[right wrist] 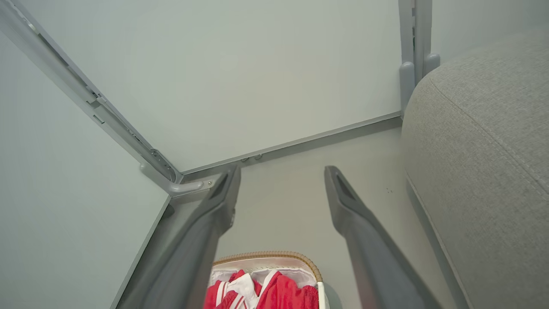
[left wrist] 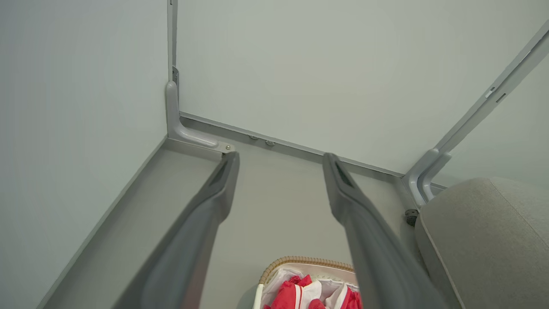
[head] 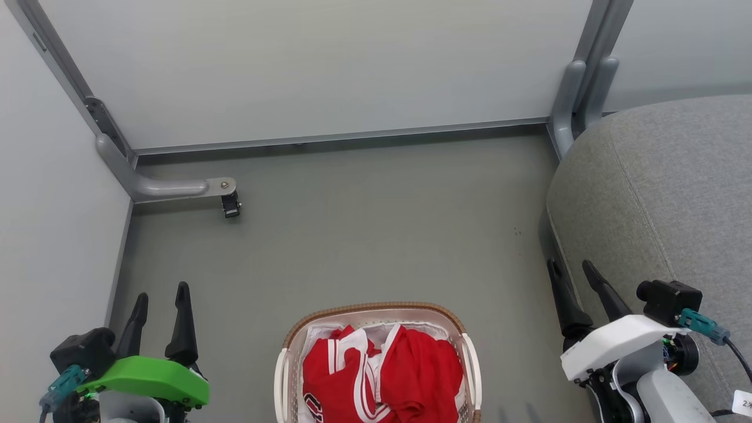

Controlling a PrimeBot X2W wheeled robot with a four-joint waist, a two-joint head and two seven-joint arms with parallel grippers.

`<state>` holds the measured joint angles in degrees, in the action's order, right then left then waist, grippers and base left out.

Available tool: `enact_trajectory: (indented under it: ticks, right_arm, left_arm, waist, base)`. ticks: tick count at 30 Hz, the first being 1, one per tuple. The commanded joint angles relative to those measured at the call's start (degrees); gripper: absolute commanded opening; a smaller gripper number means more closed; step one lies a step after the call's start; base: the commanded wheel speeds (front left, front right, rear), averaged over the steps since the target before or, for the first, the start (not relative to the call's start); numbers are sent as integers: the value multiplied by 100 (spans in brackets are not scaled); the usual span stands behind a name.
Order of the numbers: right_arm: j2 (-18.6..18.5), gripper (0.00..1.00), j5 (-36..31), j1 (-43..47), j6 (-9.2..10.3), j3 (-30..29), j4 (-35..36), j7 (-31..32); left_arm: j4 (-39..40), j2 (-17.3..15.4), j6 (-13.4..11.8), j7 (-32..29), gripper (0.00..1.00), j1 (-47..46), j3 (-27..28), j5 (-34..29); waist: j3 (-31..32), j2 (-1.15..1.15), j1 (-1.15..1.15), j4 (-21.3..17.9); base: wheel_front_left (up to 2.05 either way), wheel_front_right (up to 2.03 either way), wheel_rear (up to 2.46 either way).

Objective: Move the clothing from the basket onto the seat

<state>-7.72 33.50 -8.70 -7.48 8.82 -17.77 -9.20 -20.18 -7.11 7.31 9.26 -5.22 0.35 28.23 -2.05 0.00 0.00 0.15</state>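
Note:
Red clothing (head: 382, 376) with white trim lies piled in the white basket (head: 470, 358) with a brown woven rim, on the floor at the bottom centre of the head view. The grey seat (head: 664, 194) fills the right side. My left gripper (head: 161, 299) stands open at lower left, well left of the basket, empty. My right gripper (head: 570, 271) stands open at lower right, beside the seat's front edge, empty. The left wrist view shows the basket (left wrist: 296, 260), clothing (left wrist: 296, 294) and seat (left wrist: 484, 240); the right wrist view shows the basket (right wrist: 274, 255), clothing (right wrist: 279, 294) and seat (right wrist: 480, 163).
Pale partition walls (head: 317, 64) close the space at the back and left. A metal foot with a small caster (head: 230, 204) sticks out from the back-left corner. Another partition post (head: 573, 100) stands beside the seat. Bare grey floor (head: 364, 235) lies between the basket and the wall.

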Motion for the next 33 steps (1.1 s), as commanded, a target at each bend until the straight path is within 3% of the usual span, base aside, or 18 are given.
enact_trajectory:
  ticks: [1,33]
  right_arm:
    - [-47,100,-167,-56,-1,-2,16,-69]
    - [51,100,-1712,-174,-1,-111,-433,-460]
  left_arm:
    - [55,-24,20,60,100,-101,10,-169]
    - [-124,-64,24,452,100,-6,-76,-1701]
  waist:
    - [4,0,0,1]
    - [-78,0,0,-12]
  base:
    - [0,0,0]
    - [0,0,0]
